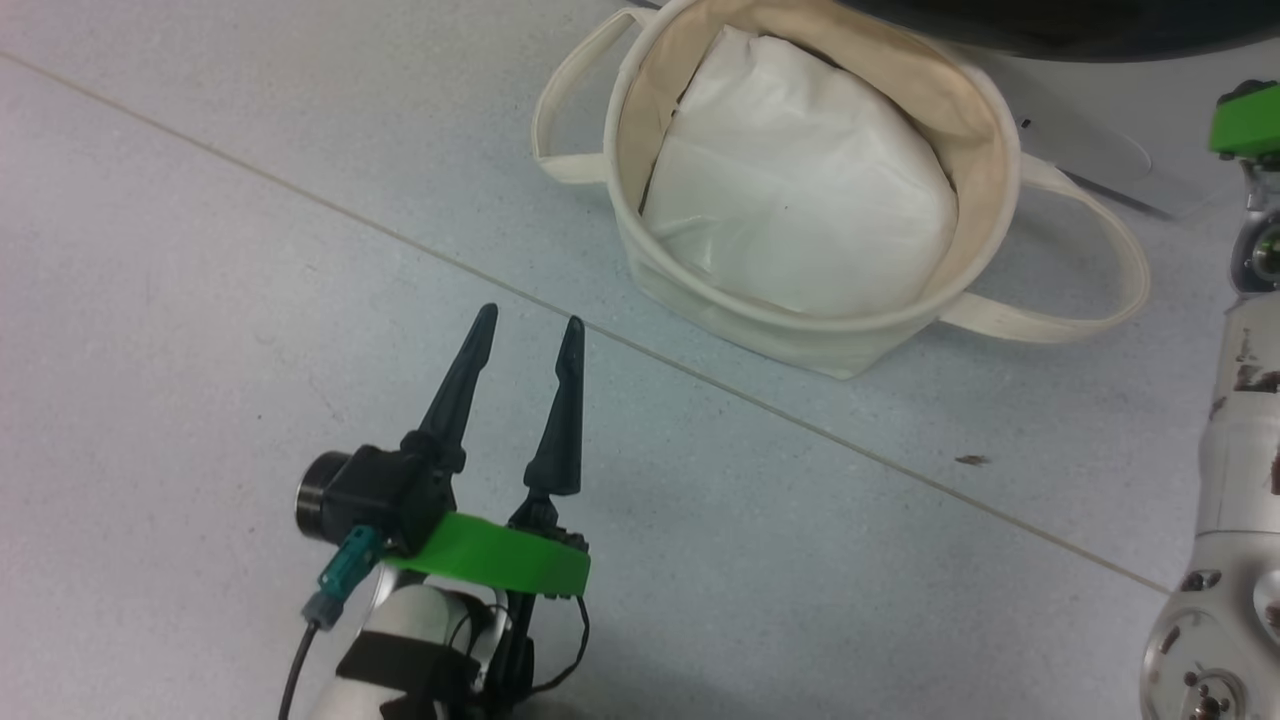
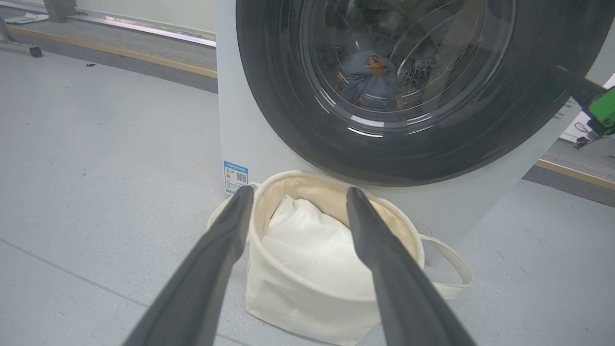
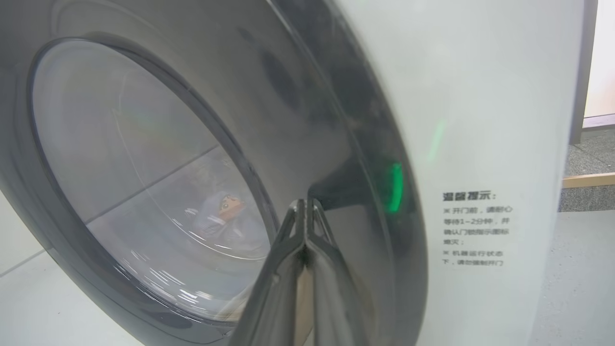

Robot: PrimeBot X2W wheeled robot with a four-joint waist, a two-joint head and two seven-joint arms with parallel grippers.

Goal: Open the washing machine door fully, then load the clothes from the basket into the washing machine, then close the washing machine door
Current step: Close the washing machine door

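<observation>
The washing machine stands white and upright, and the washing machine door with its black rim lies against its front. Through the glass, the clothes show as blue fabric inside the drum. They also appear in the right wrist view, clothes. My right gripper is shut, tips pressed on the door's rim near its right edge; right gripper. The cream basket sits before the machine and holds a white bundle. My left gripper hangs open and holds nothing, short of the basket.
A tile seam runs diagonally across the grey floor. My right forearm rises along the right edge. A blue sticker and printed text mark the machine's front. A baseboard runs behind.
</observation>
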